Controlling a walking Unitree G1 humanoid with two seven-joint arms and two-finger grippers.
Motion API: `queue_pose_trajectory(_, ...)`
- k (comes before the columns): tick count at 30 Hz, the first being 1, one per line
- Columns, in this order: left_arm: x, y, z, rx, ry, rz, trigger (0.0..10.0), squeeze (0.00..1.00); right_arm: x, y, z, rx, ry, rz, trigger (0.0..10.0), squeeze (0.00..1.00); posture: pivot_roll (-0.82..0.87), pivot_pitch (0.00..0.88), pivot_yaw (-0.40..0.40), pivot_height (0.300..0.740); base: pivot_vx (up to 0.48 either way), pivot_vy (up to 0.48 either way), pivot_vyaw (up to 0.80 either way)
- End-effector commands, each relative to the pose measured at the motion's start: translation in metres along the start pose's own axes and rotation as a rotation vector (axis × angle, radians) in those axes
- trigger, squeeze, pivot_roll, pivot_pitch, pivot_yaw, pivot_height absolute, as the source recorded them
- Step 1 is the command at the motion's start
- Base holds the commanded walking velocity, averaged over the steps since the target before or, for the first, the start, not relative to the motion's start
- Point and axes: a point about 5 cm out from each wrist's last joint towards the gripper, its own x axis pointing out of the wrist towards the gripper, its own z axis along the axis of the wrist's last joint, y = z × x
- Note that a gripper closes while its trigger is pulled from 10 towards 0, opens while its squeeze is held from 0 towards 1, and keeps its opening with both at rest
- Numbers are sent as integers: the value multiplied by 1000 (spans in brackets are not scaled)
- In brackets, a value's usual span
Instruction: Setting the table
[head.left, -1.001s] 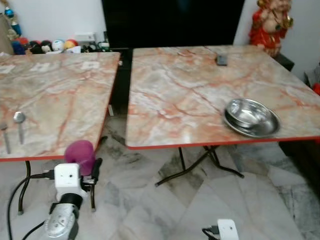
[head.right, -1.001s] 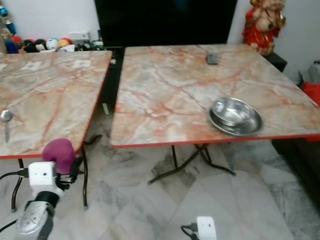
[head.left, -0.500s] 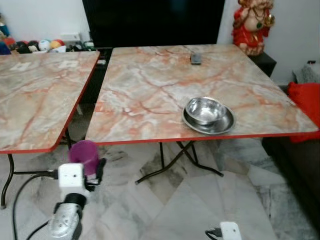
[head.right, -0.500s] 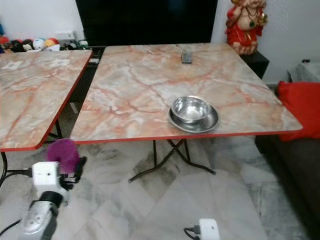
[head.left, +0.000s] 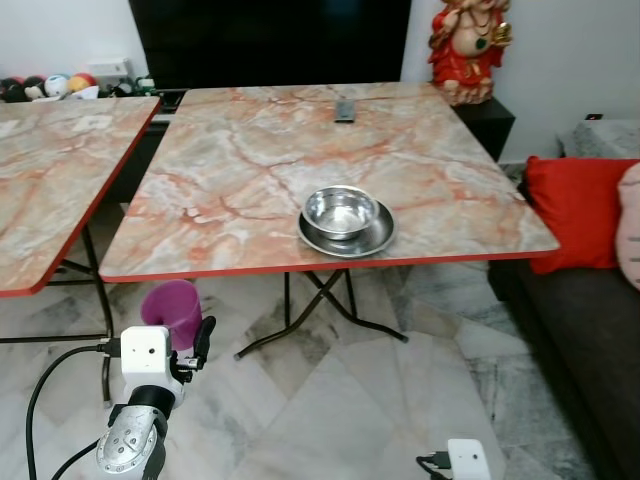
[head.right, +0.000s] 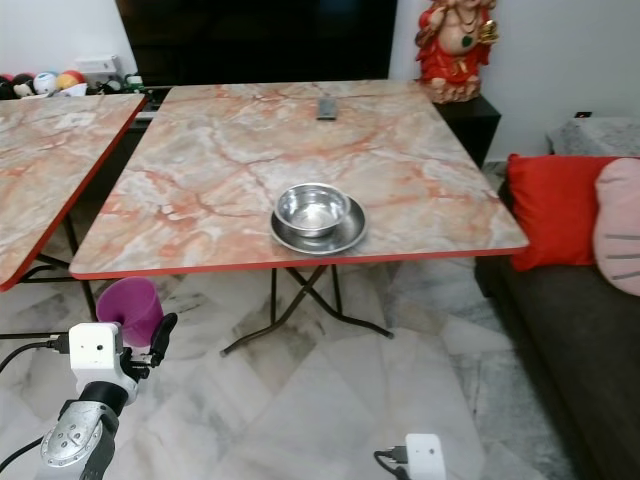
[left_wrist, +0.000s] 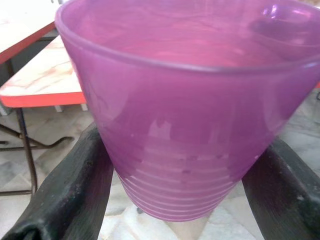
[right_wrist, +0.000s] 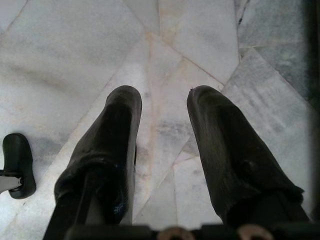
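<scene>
Purple cup clamped in left gripper; right gripper parted, idle

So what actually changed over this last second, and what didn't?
The camera swung toward the robot's right: the table with the steel bowl on its plate slid toward centre, and a sofa with a red cushion came into view. The things themselves did not move. The left gripper stays shut on the purple cup, held low before the table; the right gripper still hangs open over the floor.
</scene>
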Motion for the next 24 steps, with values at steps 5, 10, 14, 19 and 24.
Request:
queue_pose_trajectory(5, 0, 4, 10, 97, -21, -67, 10000, 0, 0, 7, -1, 8, 2, 14, 10000, 0, 40, 53, -8, 740, 101, 0, 0)
queue_pose_trajectory(10, 4, 13, 20, 131, -48, -68, 10000, 0, 0, 6, 0, 11, 2, 13, 10000, 0, 46, 65, -6, 740, 281, 0, 0)
queue_pose_trajectory(14, 6, 13, 21, 129, -53, -63, 10000, 0, 0, 7, 0, 11, 2, 14, 10000, 0, 43, 70, -6, 740, 332, 0, 0)
queue_pose_trajectory(19, 6, 8, 19, 118, -53, -62, 10000, 0, 0, 7, 0, 14, 0, 12, 10000, 0, 40, 72, -6, 740, 371, 0, 0)
queue_pose_trajectory(24, 7, 4, 19, 110, -53, -69, 10000, 0, 0, 7, 1, 15, -1, 11, 10000, 0, 40, 76, -7, 740, 376, 0, 0)
